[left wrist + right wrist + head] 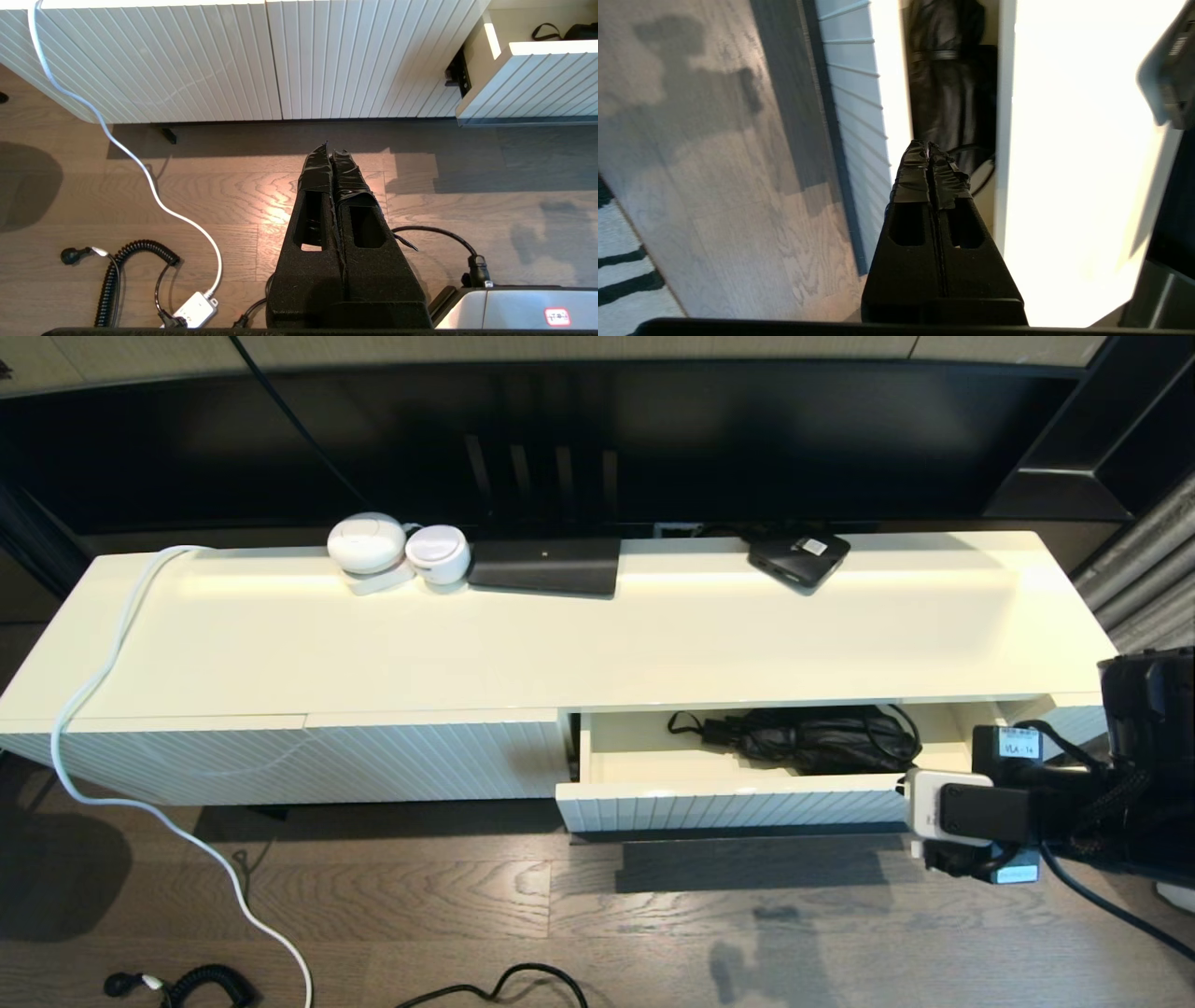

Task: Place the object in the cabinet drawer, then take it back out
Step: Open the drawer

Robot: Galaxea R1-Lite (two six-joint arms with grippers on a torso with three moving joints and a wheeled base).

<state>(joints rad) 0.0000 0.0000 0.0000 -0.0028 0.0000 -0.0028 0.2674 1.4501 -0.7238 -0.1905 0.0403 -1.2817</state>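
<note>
Just ahead of the right hand (pixel 928 150), whose fingers are pressed together holding nothing, the cabinet drawer (pixel 738 798) stands partly pulled out, its ribbed front directly beneath the fingertips. Beyond them, inside the drawer, lies the object, a black folded umbrella, apart from the hand and untouched. The left hand (pixel 332 154) hangs low over the wooden floor (pixel 233 196), fingers closed and empty, with the drawer well off to its right side and the closed ribbed panel (pixel 187 56) ahead.
</note>
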